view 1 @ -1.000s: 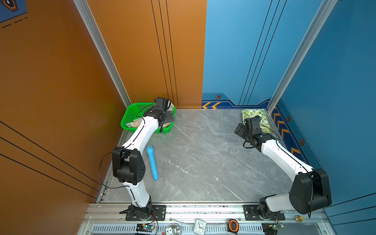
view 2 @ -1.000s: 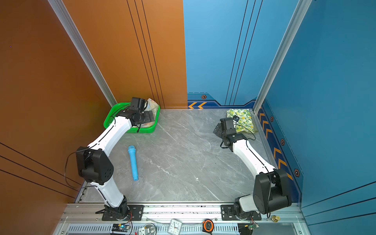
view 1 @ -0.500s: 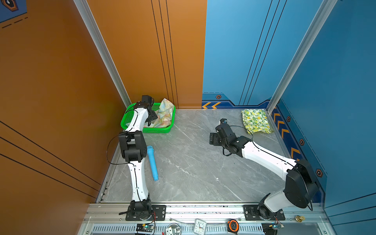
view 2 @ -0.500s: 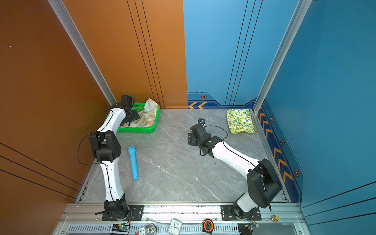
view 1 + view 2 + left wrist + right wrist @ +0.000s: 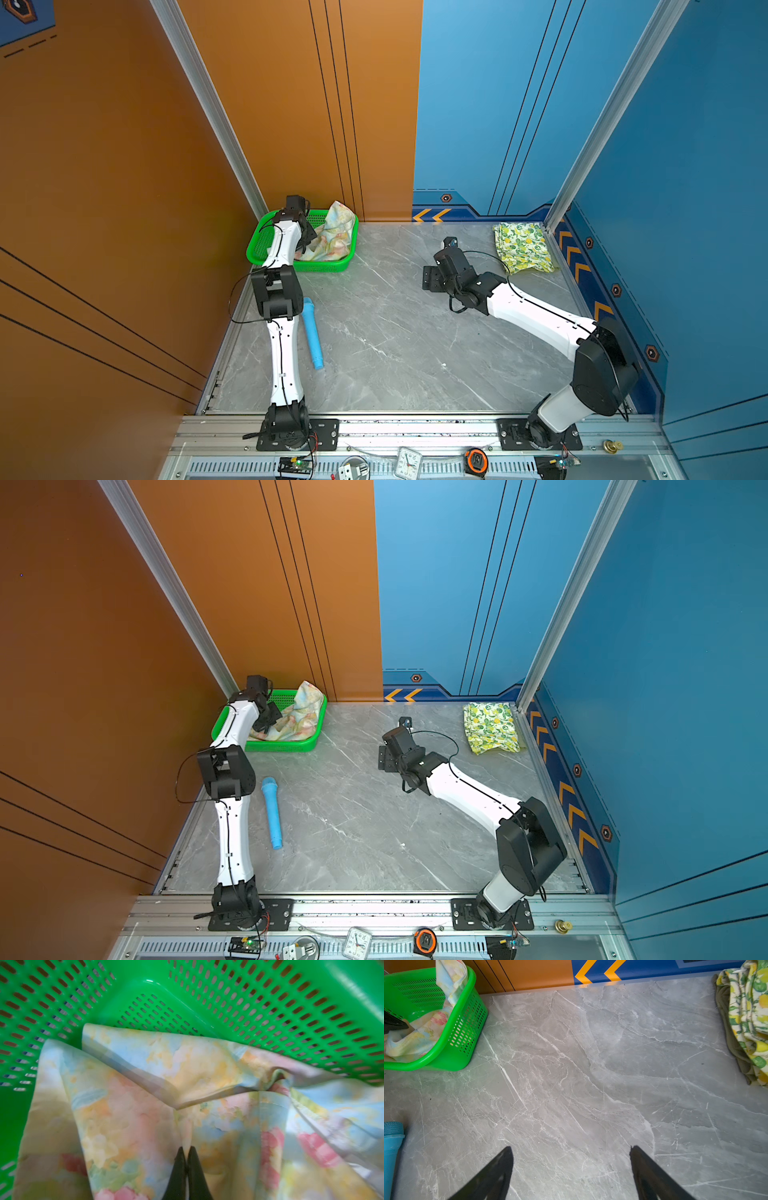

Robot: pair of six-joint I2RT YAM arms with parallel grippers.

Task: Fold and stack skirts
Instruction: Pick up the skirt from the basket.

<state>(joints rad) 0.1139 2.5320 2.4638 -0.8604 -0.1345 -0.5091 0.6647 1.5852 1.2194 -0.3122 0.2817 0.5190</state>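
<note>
left gripper (image 5: pixel 306 240) in basket (image 5: pixel 328 266), apparently on pastel skirt (image 5: pixel 337 237) | lemon skirt (image 5: pixel 521 249) far corner | right gripper (image 5: pixel 430 278) above table (image 5: pixel 395 353)

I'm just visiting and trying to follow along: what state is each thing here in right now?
pastel floral skirt: crumpled in the basket
green basket: upright, holding it
lemon-print skirt: folded, atop the olive-green skirt
olive-green skirt: underneath, mostly hidden
blue toy microphone: lying on its side
left gripper: shut on pastel floral skirt
right gripper: open, empty
</note>
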